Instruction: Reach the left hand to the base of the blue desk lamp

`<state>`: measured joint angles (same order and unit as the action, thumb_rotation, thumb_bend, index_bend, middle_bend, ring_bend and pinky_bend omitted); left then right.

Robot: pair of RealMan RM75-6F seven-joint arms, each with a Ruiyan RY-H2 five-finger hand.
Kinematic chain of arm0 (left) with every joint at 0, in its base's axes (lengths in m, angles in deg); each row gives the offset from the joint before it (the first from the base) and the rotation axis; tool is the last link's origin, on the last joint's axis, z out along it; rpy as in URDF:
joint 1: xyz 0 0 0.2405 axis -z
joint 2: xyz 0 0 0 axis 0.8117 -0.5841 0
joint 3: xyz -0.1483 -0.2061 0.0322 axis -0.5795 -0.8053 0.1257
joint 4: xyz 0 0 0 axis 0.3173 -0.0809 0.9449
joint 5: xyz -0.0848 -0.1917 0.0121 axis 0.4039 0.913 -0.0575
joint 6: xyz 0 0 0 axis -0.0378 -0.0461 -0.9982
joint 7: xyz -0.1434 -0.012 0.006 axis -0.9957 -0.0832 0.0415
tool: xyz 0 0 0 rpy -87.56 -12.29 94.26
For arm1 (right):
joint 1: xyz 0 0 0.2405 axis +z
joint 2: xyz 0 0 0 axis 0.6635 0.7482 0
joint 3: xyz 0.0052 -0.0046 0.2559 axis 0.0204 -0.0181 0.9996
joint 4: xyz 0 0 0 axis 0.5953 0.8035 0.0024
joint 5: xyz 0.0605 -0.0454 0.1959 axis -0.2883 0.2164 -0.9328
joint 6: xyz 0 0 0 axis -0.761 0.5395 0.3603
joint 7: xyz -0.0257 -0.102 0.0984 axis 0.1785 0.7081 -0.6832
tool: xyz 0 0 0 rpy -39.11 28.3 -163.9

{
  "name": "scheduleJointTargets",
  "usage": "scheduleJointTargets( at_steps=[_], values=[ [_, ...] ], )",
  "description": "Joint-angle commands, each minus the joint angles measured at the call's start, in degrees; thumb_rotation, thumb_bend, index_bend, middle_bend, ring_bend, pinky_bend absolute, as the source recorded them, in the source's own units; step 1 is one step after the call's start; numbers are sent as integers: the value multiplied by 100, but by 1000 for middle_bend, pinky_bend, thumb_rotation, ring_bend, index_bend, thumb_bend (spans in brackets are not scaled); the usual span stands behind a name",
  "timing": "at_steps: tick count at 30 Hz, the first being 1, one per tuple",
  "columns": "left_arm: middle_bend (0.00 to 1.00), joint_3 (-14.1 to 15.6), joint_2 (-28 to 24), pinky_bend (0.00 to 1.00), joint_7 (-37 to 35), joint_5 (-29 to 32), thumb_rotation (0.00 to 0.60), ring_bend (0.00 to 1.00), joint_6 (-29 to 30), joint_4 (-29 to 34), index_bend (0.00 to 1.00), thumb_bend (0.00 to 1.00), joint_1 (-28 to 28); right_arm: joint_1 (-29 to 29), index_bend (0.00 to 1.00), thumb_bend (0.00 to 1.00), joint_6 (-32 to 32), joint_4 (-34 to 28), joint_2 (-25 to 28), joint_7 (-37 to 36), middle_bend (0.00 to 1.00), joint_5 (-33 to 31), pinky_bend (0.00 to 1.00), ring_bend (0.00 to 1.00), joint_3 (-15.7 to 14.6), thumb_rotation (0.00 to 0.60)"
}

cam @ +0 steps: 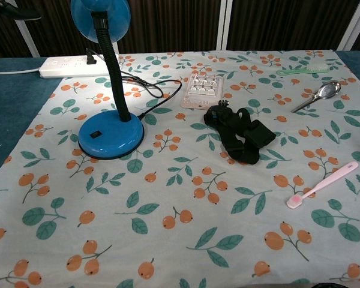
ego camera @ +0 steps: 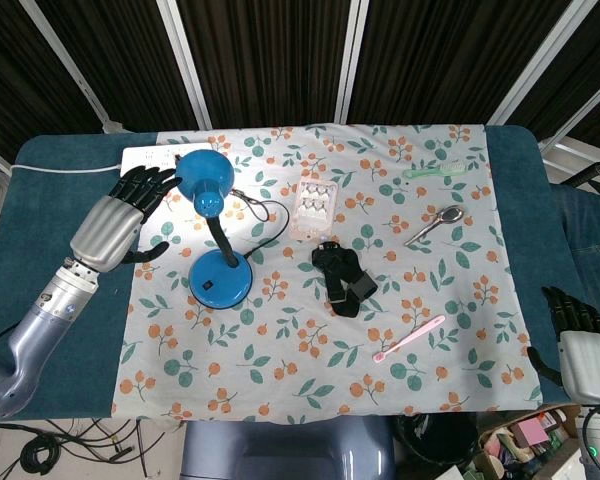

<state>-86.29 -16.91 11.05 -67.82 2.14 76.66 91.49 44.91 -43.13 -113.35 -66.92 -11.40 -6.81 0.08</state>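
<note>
The robot's left hand [ego camera: 120,215], silver-backed with black fingers spread apart and holding nothing, hovers at the floral tablecloth's [ego camera: 310,340] left edge. The blue desk lamp's round base [ego camera: 220,278] sits on the cloth just beside the hand, toward the table's middle and slightly nearer the robot. The right hand [ego camera: 580,345], far across the table, rests empty with its fingers loosely apart.
</note>
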Motion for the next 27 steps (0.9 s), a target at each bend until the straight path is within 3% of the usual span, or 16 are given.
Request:
scheduleJointTargets(
  at_steps=[1, 27],
  values=[
    [33, 18, 16, 46, 21, 21, 600, 0, 13, 22, 6, 233, 23, 0, 0, 201, -1, 2, 1, -6, 64, 7, 128, 105, -3, 600],
    [39, 54, 17, 48, -12, 128, 600, 0, 308, 27, 7, 234, 41, 8, 0, 200, 42, -26, 26, 26, 64, -34, 127, 105, -4, 600]
  ],
)
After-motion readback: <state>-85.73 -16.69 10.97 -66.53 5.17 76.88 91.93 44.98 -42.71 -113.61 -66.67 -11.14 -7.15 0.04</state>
